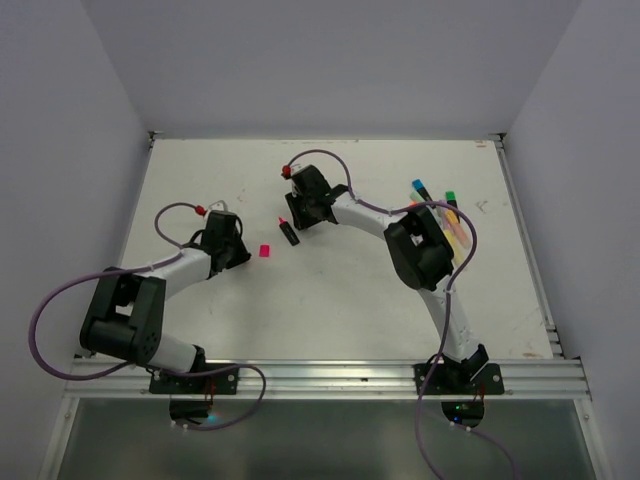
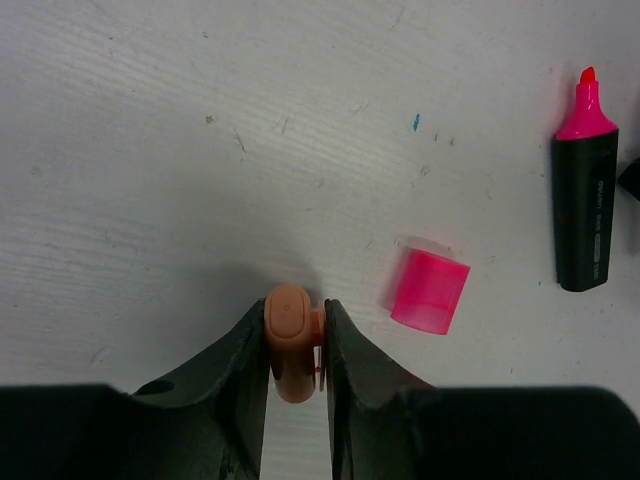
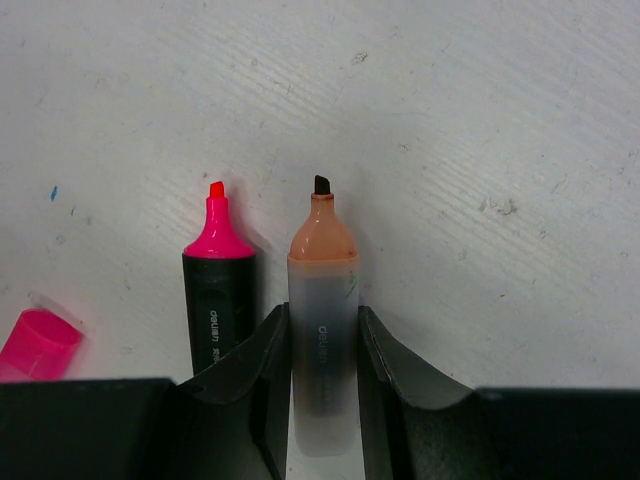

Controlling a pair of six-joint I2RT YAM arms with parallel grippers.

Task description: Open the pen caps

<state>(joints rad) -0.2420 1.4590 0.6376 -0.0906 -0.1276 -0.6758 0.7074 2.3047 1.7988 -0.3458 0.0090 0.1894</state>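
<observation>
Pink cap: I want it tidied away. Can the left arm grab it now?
Probably not yet: the left gripper is shut on an orange cap. The pink cap lies close by, with nothing between.

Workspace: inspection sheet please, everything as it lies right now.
Surface: white tabletop, scuffed, small ink specks.
Job's things: pink plastic cap lying off, beside uncapped pink-tipped black highlighter; blue cap and green cap still on piled highlighters at right.
Clutter: nothing seen.
Grippers: left gripper shut on peach-orange cap; right gripper shut on uncapped frosted orange highlighter.
Cables: purple cables loop off both arms.
Surroundings: white walls, metal rail at near edge.
</observation>
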